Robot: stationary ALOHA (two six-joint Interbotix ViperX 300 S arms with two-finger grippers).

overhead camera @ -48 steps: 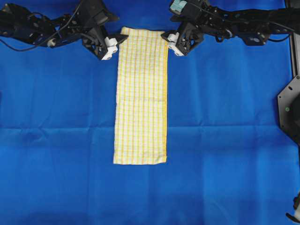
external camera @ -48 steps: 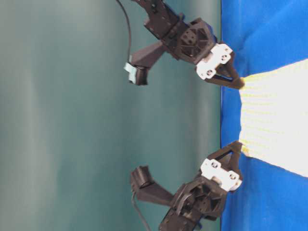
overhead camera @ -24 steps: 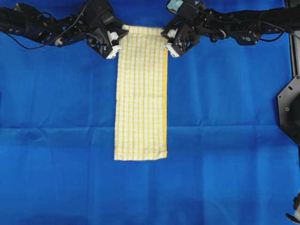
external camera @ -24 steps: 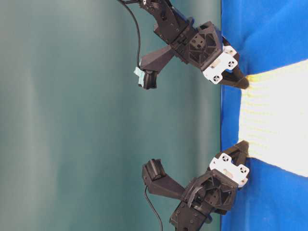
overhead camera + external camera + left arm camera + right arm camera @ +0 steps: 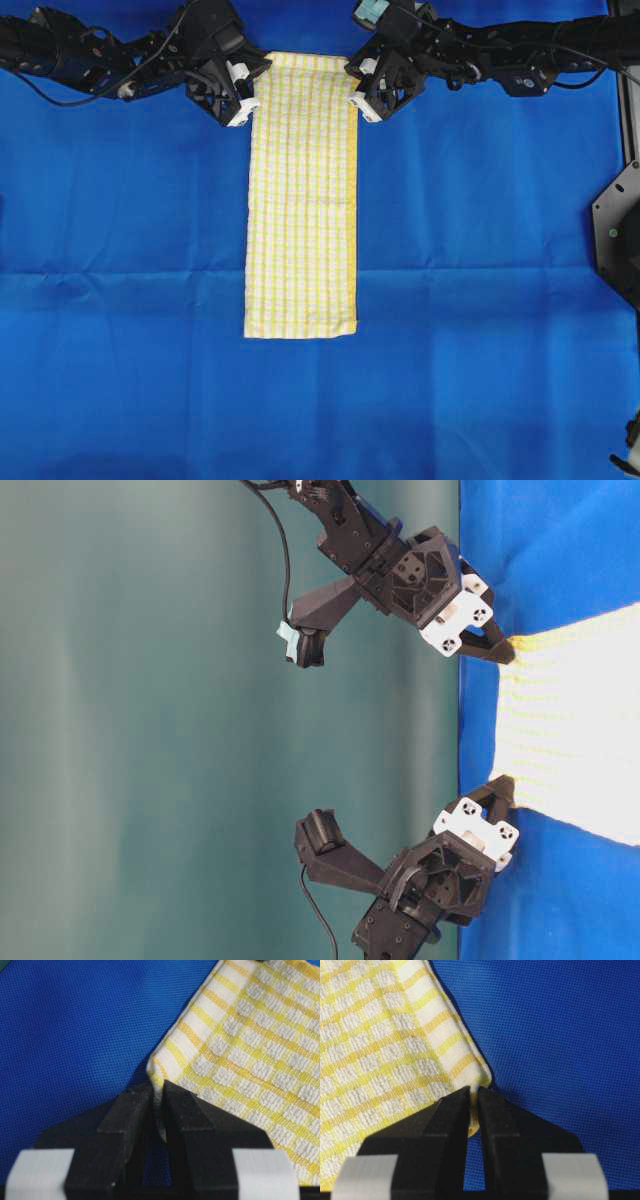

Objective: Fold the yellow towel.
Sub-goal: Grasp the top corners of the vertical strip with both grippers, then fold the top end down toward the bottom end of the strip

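Jaws that stood wide a second ago are now closed: the left gripper [image 5: 157, 1102] and right gripper [image 5: 474, 1097] each pinch a far corner of the towel [image 5: 302, 190], which lies flat along the middle of the blue cloth [image 5: 120, 280]. Lifting for the fold is judged to be next.

Black arms [image 5: 90, 55] (white brackets, trailing cables)

left tool [image 5: 250, 88] pinched shut on the yellow towel [image 5: 301, 200] corner, right tool [image 5: 352, 92] likewise, both arms angled inward
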